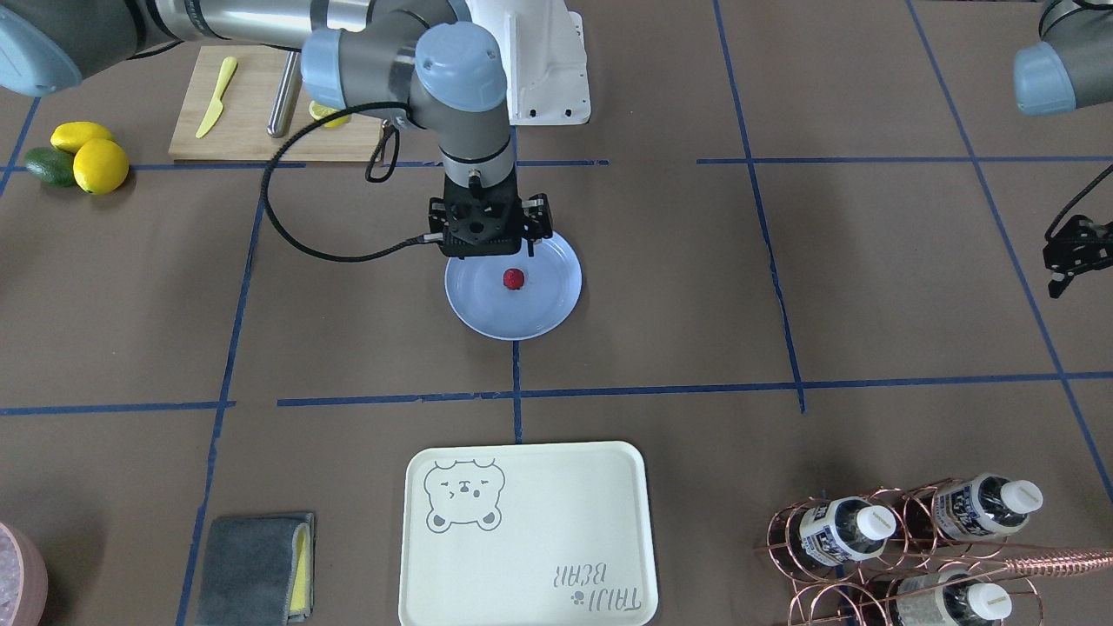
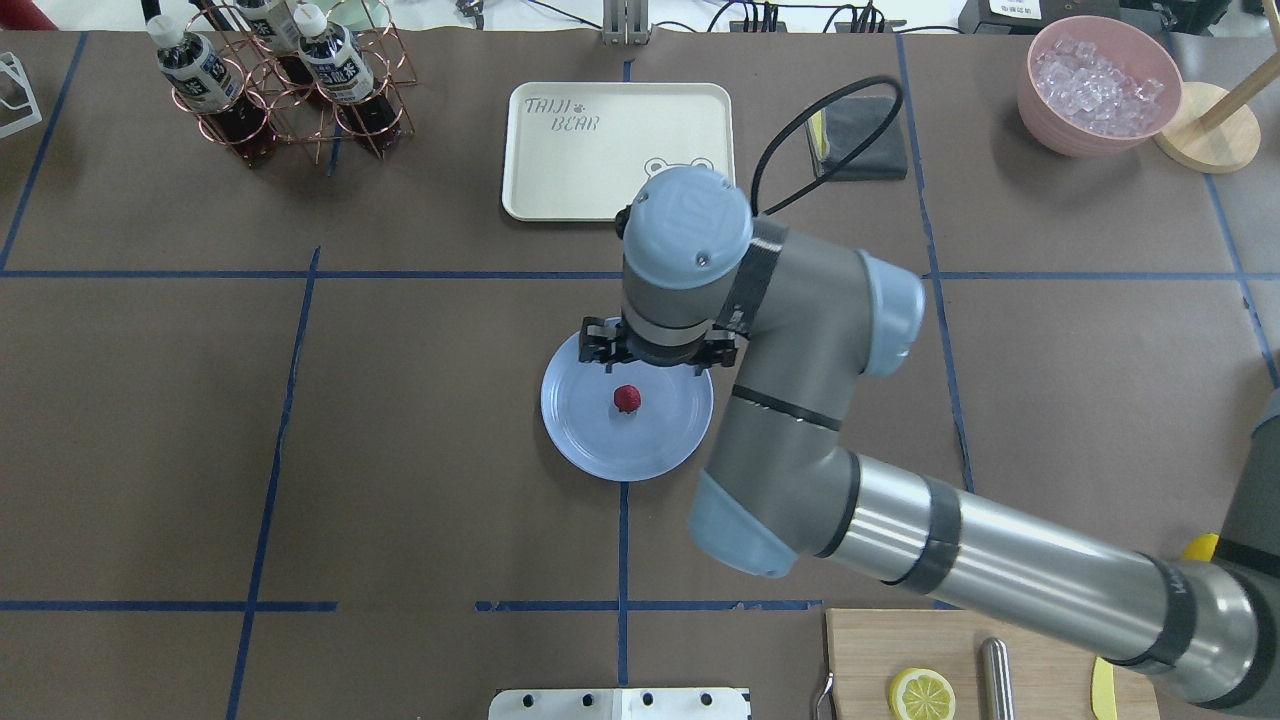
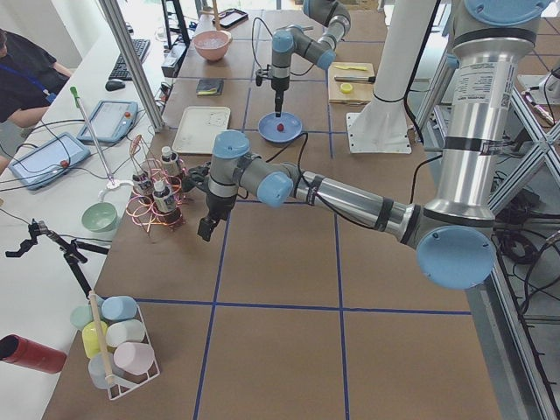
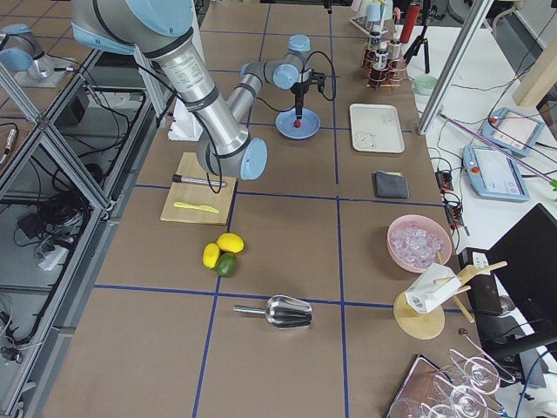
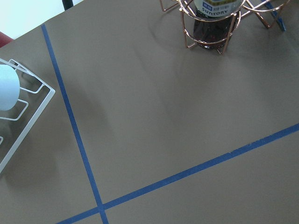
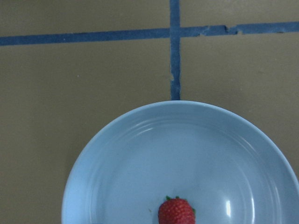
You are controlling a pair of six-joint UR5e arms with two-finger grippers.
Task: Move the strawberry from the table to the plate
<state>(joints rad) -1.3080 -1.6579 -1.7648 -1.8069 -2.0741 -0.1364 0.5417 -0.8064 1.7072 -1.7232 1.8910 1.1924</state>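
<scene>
Red strawberry (image 1: 514, 278) on the blue plate (image 1: 543, 317)

It lay near the plate's middle on the brown tabletop (image 1: 696, 287). Just above hung the right tool (image 1: 491, 248), spread wide and gripping nothing, fingertips hidden. A cream tray (image 2: 617, 150) nearby read "TAIJI BEAR"; a racked bottle (image 5: 215, 9) read "SUNTORY". The left tool (image 1: 1071, 256), cut off at the edge, was spread

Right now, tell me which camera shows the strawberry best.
The overhead view: the strawberry sits whole and unblocked on the plate. Front view nearly matches; right wrist view is closest but crops it; side views show a speck; left wrist misses it.
</scene>
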